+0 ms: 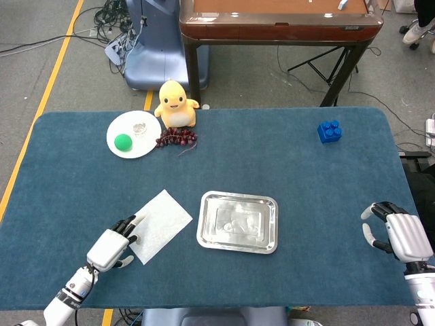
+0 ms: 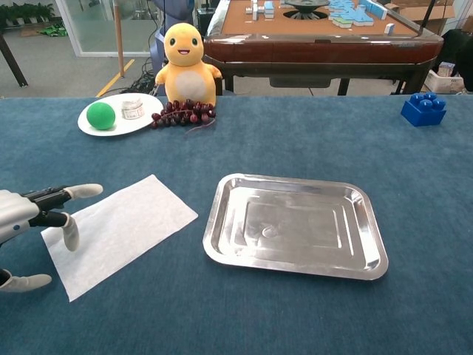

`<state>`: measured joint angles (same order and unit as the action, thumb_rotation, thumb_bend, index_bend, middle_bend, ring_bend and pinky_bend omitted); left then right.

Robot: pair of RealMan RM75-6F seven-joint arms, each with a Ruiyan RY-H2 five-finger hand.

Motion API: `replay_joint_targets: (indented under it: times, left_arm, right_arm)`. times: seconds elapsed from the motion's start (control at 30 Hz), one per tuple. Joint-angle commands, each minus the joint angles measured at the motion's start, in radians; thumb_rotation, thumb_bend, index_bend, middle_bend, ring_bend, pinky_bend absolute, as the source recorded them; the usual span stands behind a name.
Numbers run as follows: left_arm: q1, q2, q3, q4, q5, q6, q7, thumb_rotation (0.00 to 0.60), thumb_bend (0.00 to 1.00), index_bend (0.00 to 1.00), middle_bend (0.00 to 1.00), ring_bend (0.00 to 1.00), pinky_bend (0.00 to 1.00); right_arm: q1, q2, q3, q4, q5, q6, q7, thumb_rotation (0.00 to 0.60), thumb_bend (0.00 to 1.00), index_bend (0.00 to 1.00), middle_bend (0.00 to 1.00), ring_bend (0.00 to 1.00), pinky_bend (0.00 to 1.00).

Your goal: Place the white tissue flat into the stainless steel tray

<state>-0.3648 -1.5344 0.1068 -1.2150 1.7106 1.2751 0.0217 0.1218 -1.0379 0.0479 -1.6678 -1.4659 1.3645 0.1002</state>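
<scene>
While the tissue lies flat on the blue bench at the lower left of the chest view, the left hand sits at its left end, fingers spread apart and holding nothing; from these views I cannot tell whether any fingertip touches the sheet. In the head view that hand shows at the lower left, overlapping the tissue's near corner. Just right of the tissue, apart from it, the steel tray rests on the bench, nothing in it; in the head view the tray sits near the bottom centre. At the lower right edge of the head view the right hand hovers beside the bench's right end, fingers loosely curled yet apart, holding nothing. Farther back, in the upper left of the chest view, a white plate carries a green ball and a small jar. Beside the plate lie dark grapes, and behind them stands a yellow plush toy. At the far right sits a blue block.
</scene>
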Motion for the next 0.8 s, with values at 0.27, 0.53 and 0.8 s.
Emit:
replay_joint_targets:
  times: [0.27, 0.53, 0.8]
  left_arm:
    - [-0.005, -0.008, 0.003, 0.004, -0.004, -0.010, 0.003, 0.600, 0.21, 0.45, 0.00, 0.00, 0.15]
    - [-0.008, -0.018, 0.006, 0.012, -0.007, -0.016, 0.003, 0.600, 0.21, 0.45, 0.00, 0.00, 0.15]
    - [-0.008, -0.030, 0.006, 0.022, -0.010, -0.015, -0.006, 0.600, 0.21, 0.46, 0.00, 0.00, 0.15]
  right_arm:
    - [-0.001, 0.002, 0.001, -0.001, 0.001, 0.001, 0.001, 0.600, 0.46, 0.48, 0.42, 0.27, 0.37]
    - [-0.001, 0.003, 0.000, -0.003, 0.001, 0.000, 0.001, 0.600, 0.46, 0.48, 0.42, 0.27, 0.37]
    - [0.000, 0.004, 0.000, -0.004, 0.002, -0.002, 0.000, 0.600, 0.46, 0.48, 0.42, 0.27, 0.37]
